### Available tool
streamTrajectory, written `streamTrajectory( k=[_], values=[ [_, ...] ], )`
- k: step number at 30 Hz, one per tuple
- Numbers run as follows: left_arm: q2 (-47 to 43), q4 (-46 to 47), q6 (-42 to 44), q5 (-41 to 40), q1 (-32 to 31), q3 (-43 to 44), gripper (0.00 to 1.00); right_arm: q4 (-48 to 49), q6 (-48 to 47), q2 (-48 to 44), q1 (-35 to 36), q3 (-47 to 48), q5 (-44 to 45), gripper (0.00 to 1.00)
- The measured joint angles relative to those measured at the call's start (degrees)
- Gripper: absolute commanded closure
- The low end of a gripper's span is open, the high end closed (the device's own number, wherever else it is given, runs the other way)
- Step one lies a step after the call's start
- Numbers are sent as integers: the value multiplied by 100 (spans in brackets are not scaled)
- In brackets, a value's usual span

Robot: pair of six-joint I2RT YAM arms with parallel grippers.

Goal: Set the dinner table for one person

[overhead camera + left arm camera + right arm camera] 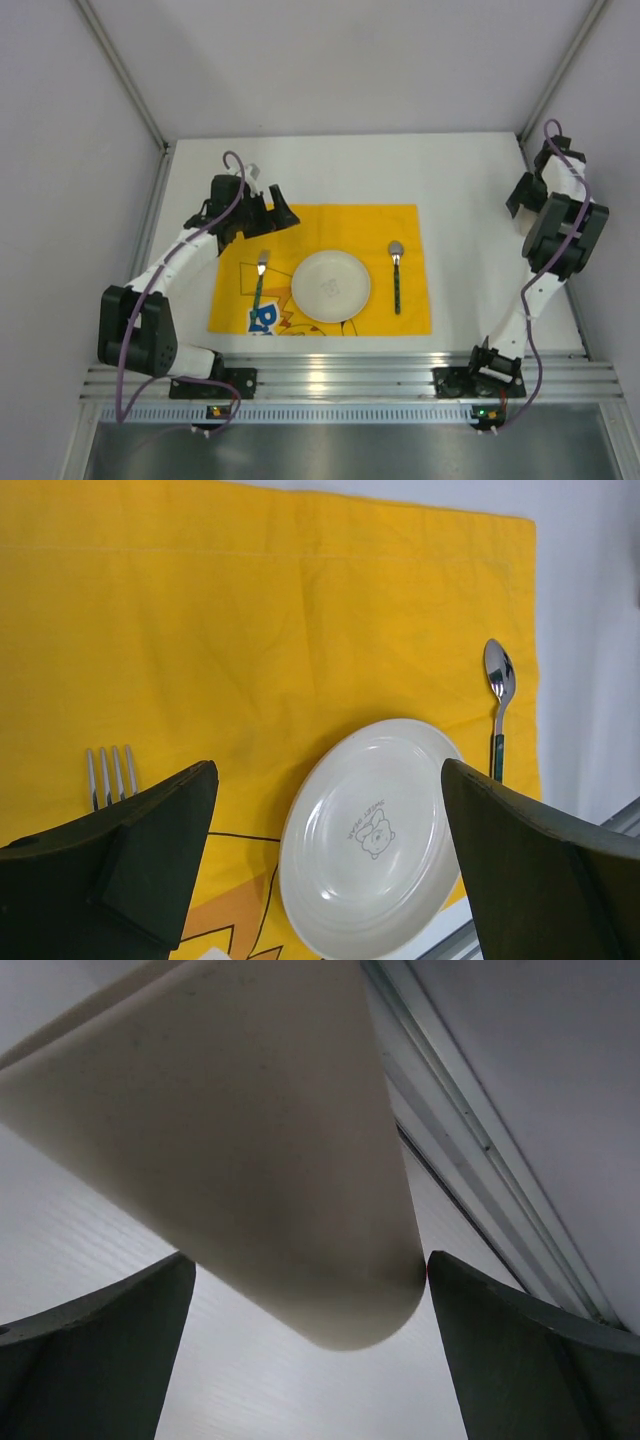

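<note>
The white dinner table (pixel 330 170) carries a yellow printed mat (pixel 330 225). On the mat lie a white plate (pixel 331 286), a fork (pixel 260 280) to its left and a spoon (pixel 396 275) to its right. My left gripper (pixel 272 212) is open and empty above the mat's far left corner. In the left wrist view (pixel 330 770) it looks down on the plate (pixel 370 835), fork (pixel 110 772) and spoon (pixel 498 695). My right gripper (pixel 527 205) is low at the far right. Its open fingers are around a cream cup (pixel 250 1150), which is tilted.
A ribbed aluminium rail (pixel 330 375) runs along the near edge between the arm bases. Grey walls with metal posts (pixel 125 75) close in the left, back and right sides. The right arm stands close to the right wall.
</note>
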Motion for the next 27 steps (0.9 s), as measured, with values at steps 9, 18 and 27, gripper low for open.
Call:
streamTrajectory(
  k=[9,18,27],
  values=[
    [-7,-90,37,2,0,-166,1,66,-44,643,-118,461,-350,46],
    [-136,-302,35,-2,-11,-20,1,166,105,492,-52,313,-975,87],
    [365,-24,-72,1008,-11,964,1,507,400,-1545,2350,-1097,-1961,100]
  ],
)
